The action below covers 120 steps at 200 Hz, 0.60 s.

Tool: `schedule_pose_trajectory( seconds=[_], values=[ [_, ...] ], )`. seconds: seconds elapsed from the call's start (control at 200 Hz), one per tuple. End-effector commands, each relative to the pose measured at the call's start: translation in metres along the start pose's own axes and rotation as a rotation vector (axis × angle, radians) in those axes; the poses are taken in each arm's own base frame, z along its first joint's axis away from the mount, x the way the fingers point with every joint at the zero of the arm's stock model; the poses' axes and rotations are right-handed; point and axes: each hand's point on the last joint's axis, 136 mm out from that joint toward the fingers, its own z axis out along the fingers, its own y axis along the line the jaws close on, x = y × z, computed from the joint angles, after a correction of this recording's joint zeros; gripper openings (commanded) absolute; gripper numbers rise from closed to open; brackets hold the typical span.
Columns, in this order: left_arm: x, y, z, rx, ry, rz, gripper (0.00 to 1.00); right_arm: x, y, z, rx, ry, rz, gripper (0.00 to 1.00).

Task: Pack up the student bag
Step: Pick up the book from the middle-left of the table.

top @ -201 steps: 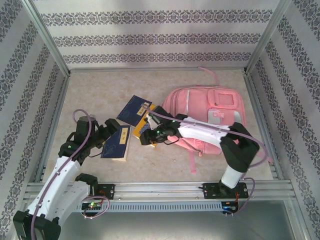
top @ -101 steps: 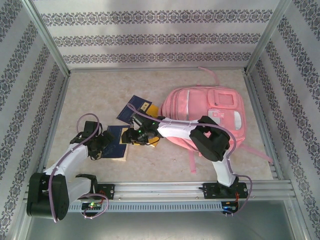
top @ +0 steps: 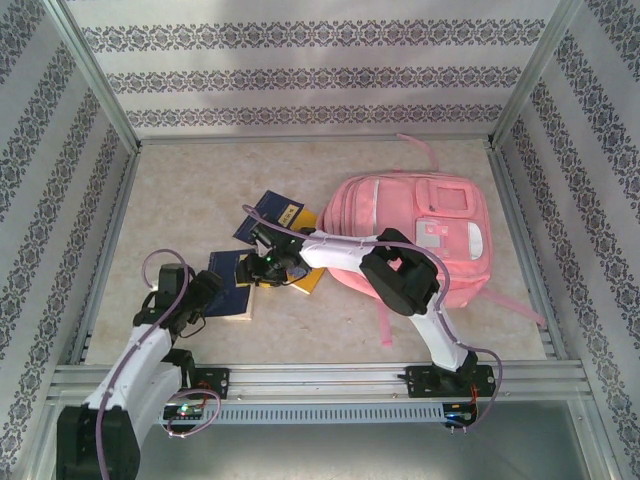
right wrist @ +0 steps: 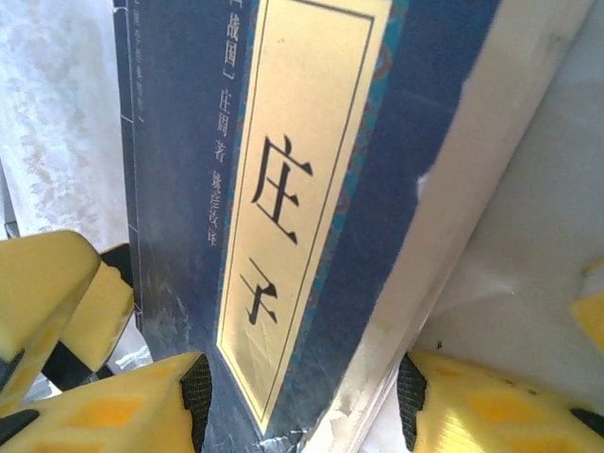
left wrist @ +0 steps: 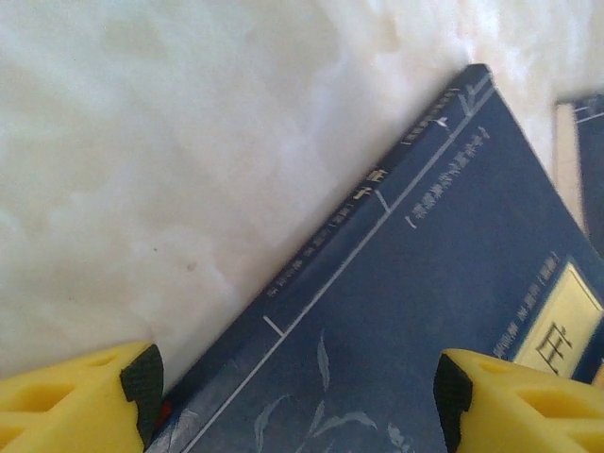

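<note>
The student bag (top: pixel 420 225) lies flat on the pale tabletop (top: pixel 200 180), toward 3 o'clock from the middle. Its pocketed side faces up, and pink straps (top: pixel 386 322) trail out toward 6 o'clock. Its inside cannot be seen from above, so whether it holds anything cannot be told. Three books lie outside it on the tabletop, at 9 o'clock from the bag. A blue book (top: pixel 228 290) is nearest the arms, and a second blue book (top: pixel 270 212) lies at 1 o'clock from it. A yellow book (top: pixel 312 278) has its middle hidden under the right arm, close to the bag's edge. The left gripper (top: pixel 205 297) sits at the 9 o'clock edge of the blue book. In the left wrist view this gripper (left wrist: pixel 293 401) is released. Its yellow fingers (left wrist: pixel 94 396) stand wide apart, one beside the spine and the other over the cover of the blue book (left wrist: pixel 425 311). The right gripper (top: pixel 262 266) reaches across to the blue book's 2 o'clock corner. In the right wrist view that corner of the blue book (right wrist: pixel 189 189), with its yellow title label, fills the space between the two fingers of the right gripper (right wrist: pixel 302 401). The pads sit close on either side. Whether they press on the book or merely straddle it cannot be told.
</note>
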Motion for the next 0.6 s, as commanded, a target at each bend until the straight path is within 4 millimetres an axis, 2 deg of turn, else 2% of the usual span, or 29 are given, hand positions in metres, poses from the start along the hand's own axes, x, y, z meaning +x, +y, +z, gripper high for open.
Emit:
schedule_pose_trajectory(
  seconds=[0.0, 0.165, 0.325, 0.4, 0.52, 0.595],
  values=[
    [0.065, -0.01, -0.007, 0.14, 0.3, -0.056, 0.75, -0.003, 0.008, -0.007, -0.022, 0.025, -0.04, 0.55],
    [0.07, 0.0, -0.005, 0.152, 0.297, -0.064, 0.74, 0.004, 0.03, -0.015, -0.099, 0.067, -0.057, 0.52],
    [0.074, 0.006, 0.0, 0.123, 0.318, -0.054, 0.73, 0.008, 0.034, -0.021, -0.106, 0.071, -0.065, 0.42],
    [0.074, 0.006, 0.0, 0.119, 0.319, -0.046, 0.73, 0.008, 0.032, -0.019, -0.101, 0.076, -0.064, 0.32],
    [0.071, 0.001, -0.005, 0.12, 0.314, -0.03, 0.73, 0.01, 0.025, -0.013, -0.082, 0.089, -0.059, 0.07],
    [0.065, -0.002, -0.011, 0.101, 0.297, -0.005, 0.77, 0.009, 0.019, -0.014, -0.06, 0.08, -0.06, 0.01]
  ],
)
